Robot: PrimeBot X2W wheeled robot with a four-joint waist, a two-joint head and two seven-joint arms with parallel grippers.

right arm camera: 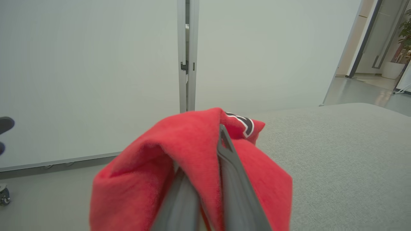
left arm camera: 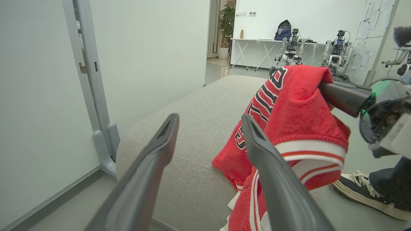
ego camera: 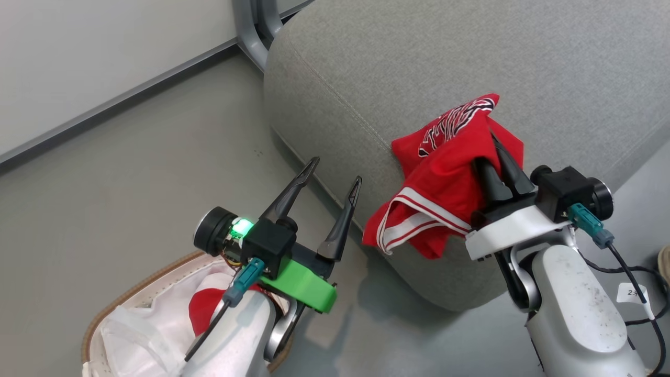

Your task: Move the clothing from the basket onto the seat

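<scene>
At the edge of the seat [ego camera: 419, 63], the red jersey [ego camera: 445, 173] hides the tips of the right pincer [ego camera: 497, 154], which is clamped on it. Beside the seat, the left pincer [ego camera: 337, 170] points up, wide apart, above the cut-off basket [ego camera: 131, 293].

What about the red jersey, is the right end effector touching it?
Touching. In the right wrist view, the right end effector is shut on the red jersey, with cloth pinched between its fingers and draped over them.
</scene>
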